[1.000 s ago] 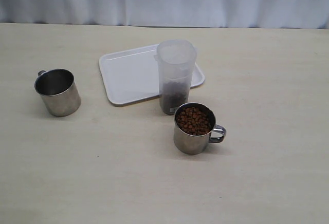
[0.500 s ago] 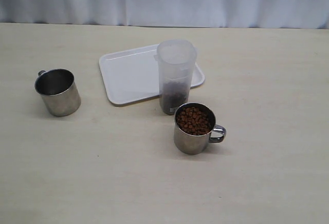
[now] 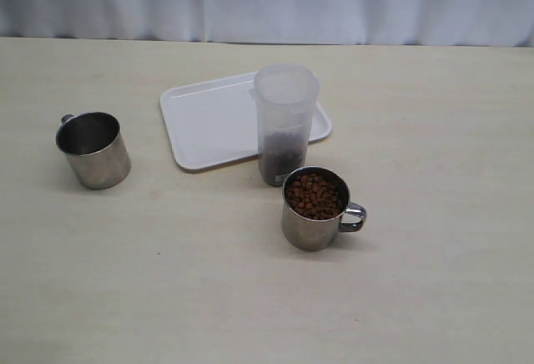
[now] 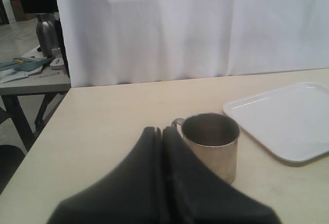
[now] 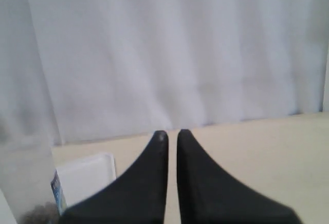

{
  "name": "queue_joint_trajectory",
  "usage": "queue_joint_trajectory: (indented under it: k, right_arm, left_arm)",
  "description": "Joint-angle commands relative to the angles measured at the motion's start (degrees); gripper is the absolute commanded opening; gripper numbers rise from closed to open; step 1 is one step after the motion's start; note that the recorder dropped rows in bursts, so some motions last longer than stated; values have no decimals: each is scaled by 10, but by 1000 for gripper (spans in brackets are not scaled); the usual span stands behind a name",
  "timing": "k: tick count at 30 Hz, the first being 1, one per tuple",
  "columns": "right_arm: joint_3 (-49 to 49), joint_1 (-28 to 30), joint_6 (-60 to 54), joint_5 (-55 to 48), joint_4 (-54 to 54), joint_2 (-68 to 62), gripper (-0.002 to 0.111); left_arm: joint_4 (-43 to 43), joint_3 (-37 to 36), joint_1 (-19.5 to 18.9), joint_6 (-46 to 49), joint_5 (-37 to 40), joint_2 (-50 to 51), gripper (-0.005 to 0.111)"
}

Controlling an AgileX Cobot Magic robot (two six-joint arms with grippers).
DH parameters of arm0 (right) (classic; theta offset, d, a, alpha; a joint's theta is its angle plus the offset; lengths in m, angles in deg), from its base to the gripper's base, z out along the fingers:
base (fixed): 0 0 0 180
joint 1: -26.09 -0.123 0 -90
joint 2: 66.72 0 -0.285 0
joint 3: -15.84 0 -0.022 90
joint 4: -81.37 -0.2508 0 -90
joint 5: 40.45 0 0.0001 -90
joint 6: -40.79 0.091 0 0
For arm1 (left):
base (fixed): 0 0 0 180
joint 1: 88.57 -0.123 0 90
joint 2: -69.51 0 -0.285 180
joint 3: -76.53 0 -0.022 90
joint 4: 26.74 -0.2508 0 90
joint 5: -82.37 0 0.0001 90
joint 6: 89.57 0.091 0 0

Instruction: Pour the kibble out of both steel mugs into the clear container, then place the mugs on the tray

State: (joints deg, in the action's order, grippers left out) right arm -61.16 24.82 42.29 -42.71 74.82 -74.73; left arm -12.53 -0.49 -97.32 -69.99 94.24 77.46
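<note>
An empty steel mug (image 3: 93, 149) stands upright on the left of the table, and it shows in the left wrist view as the mug (image 4: 212, 143) just beyond my left gripper (image 4: 161, 129), which is shut and holds nothing. A second steel mug (image 3: 314, 208) at the centre front is full of kibble (image 3: 314, 195). Behind it stands the clear container (image 3: 284, 122) with some kibble at its bottom, just in front of the white tray (image 3: 209, 122). My right gripper (image 5: 172, 133) is shut and empty. Neither arm shows in the exterior view.
A white curtain (image 3: 267, 1) hangs behind the table's far edge. In the left wrist view a side table (image 4: 31, 72) with a steel bottle and clutter stands off the table's edge. The tray's corner (image 5: 85, 180) and the container's blurred side (image 5: 25, 183) show in the right wrist view.
</note>
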Motion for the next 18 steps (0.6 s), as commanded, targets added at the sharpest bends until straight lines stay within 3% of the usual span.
queue_joint_trajectory:
  k: [1,3,5,10,14,18]
  right_arm:
    - [-2,-2,-3,142,-127,2,5]
    - [-2,-2,-3,159,-252,2,5]
    - [-2,-2,-3,161,-292,2,5]
    - [-2,-2,24,144,-284,2,5]
    - [25,-5,44,43,-169,-7,5]
    - [71,-59,28,7,-156,-80,5]
  left_arm:
    - [-2,-2,1,1,-4,-2,0]
    - [-2,-2,1,1,-2,-2,0]
    - [-2,-2,1,1,-1,-2,0]
    - [-2,-2,1,1,-1,-2,0]
    - [-2,-2,1,1,-1,-2,0]
    - [-2,-2,1,1,-1,-2,0]
